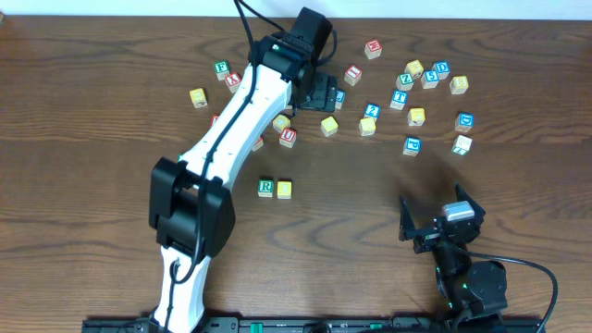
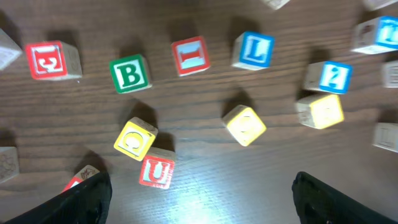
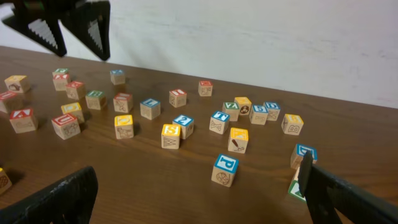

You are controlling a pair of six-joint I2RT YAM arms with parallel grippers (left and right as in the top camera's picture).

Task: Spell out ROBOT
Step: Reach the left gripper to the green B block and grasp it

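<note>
A green R cube (image 1: 266, 188) and a yellow cube (image 1: 284, 189) sit side by side in the middle of the table. Far back over the cube cluster, my left gripper (image 1: 320, 92) hangs open with nothing between its fingers (image 2: 84, 200). In the left wrist view a green B cube (image 2: 130, 74) lies ahead to the left. A yellow O cube (image 2: 135, 139) lies nearer, touching a red U cube (image 2: 156, 172). The blue cube that bears the T lies right of the blue 2 cube. My right gripper (image 1: 435, 218) rests open at the front right, holding nothing (image 3: 202, 208).
Scattered cubes fill the back of the table: a red I (image 2: 191, 55), a blue L (image 2: 254, 50), a blue 2 (image 2: 334, 76), plain yellow ones (image 2: 245, 125), and a blue P (image 3: 225, 169) closest to the right gripper. The left arm (image 1: 231, 139) spans the table's left half.
</note>
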